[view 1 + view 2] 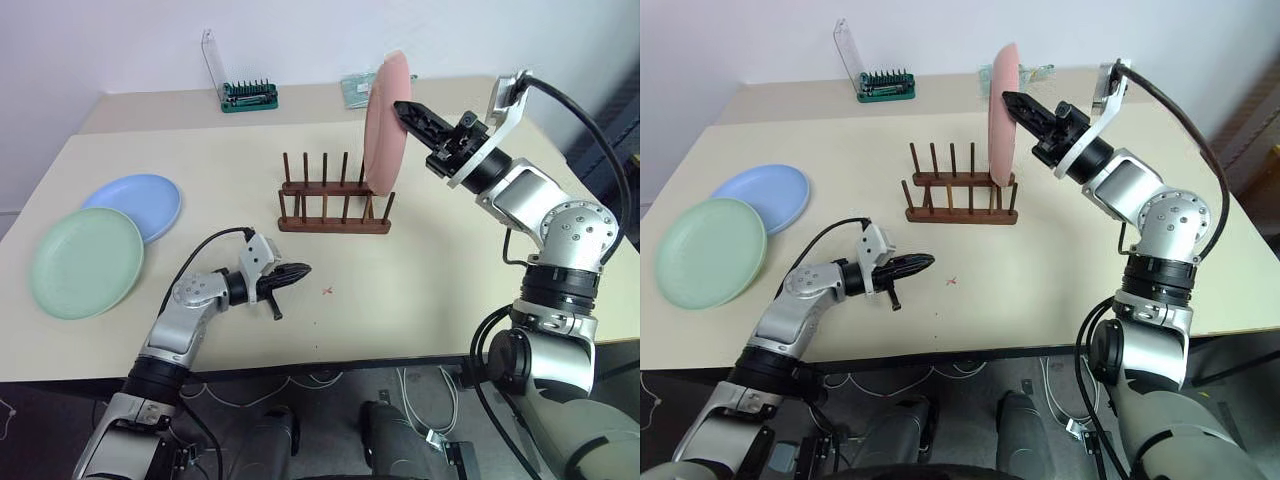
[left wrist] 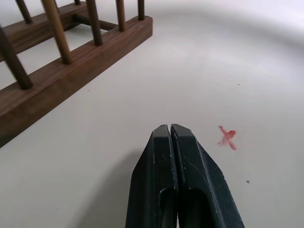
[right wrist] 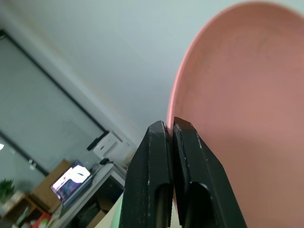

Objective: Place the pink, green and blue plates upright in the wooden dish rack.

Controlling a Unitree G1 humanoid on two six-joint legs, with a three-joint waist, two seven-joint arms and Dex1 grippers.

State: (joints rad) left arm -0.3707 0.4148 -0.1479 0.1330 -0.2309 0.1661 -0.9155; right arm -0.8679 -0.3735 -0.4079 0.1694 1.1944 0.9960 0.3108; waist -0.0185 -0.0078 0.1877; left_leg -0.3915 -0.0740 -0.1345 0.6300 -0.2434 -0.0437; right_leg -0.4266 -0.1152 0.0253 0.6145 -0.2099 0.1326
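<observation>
Pink plate (image 1: 386,125) upright at wooden dish rack's (image 1: 333,205) right end, rim pinched by right gripper (image 1: 403,108); left gripper (image 1: 303,269) pressed together, empty, above table (image 1: 420,290).

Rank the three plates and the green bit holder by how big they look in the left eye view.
1. Pale mint green round plate, nearest the camera, which may flatter it.
2. Light blue round plate, partly covered by the green one, and salmon pink round plate, seen nearly edge-on: too unsure to separate.
3. Green bit holder, clearly smallest.
</observation>
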